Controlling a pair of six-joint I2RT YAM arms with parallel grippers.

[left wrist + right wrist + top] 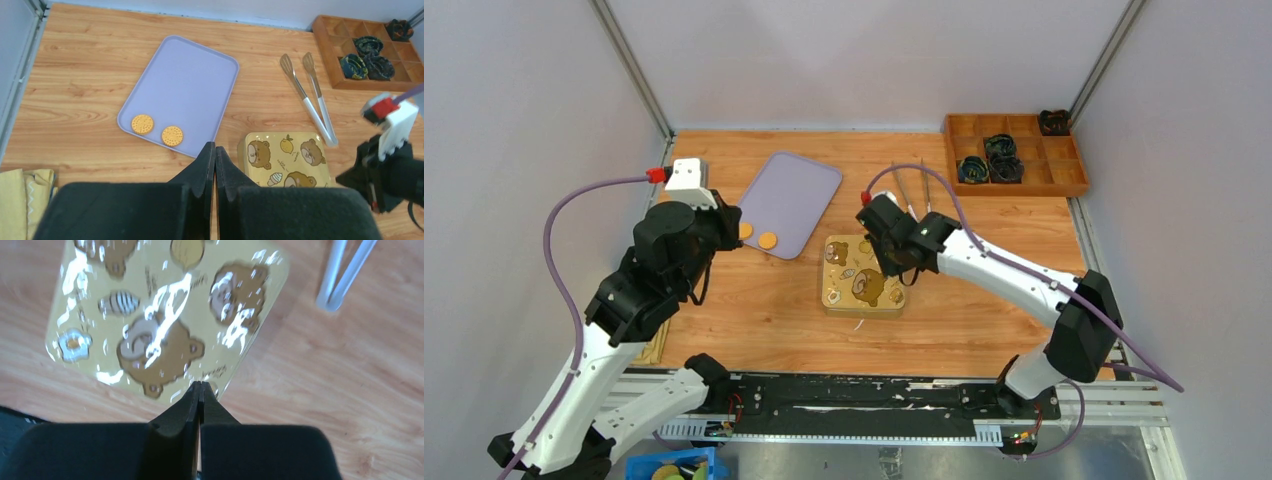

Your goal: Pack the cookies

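Two round orange-yellow cookies [142, 124] [172, 135] lie on the near end of a lilac tray [190, 85]; they also show in the top view [767, 240]. A square yellow tin [862, 274] with bear pictures sits closed at the table's middle, and shows in the left wrist view [287, 157] and the right wrist view [165, 315]. My left gripper [215, 146] is shut and empty, hovering near the tray's near edge. My right gripper [200, 385] is shut and empty, its tips over the tin's right side.
Metal tongs [914, 190] with white handles lie behind the tin. A wooden compartment box [1016, 152] with dark coiled items stands at the back right. A yellow cloth [22, 195] lies at the table's left edge.
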